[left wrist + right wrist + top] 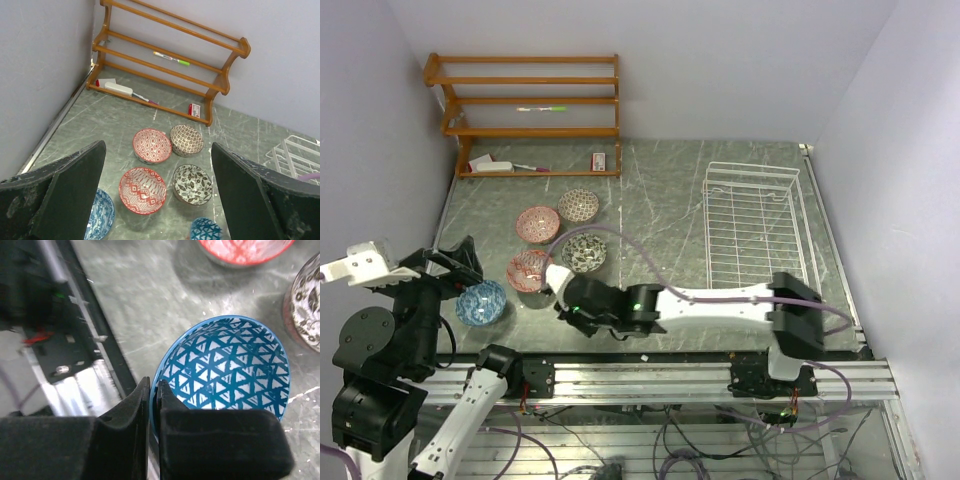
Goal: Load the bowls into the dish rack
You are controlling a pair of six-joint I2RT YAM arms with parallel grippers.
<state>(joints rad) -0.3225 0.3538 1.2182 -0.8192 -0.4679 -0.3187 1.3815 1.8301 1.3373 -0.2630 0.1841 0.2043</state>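
Observation:
My right gripper (153, 390) is shut on the near rim of a blue bowl with a white triangle pattern (230, 365), close to the table's front edge. That bowl also shows in the left wrist view (205, 231). Behind it stand a red bowl (529, 270), a grey-black floral bowl (583, 253), a pink bowl (537, 224) and a brown bowl (578, 205). Another blue bowl (481, 303) sits at the near left. My left gripper (158, 150) hangs wide open above the bowls, holding nothing. The white wire dish rack (755, 225) stands at the right with nothing in it.
An orange-brown wooden shelf unit (530, 110) stands against the back wall with a pen, a white item and a small box on it. The metal mounting rail (670, 380) runs along the near edge, just beside the gripped bowl. Walls close in left and right.

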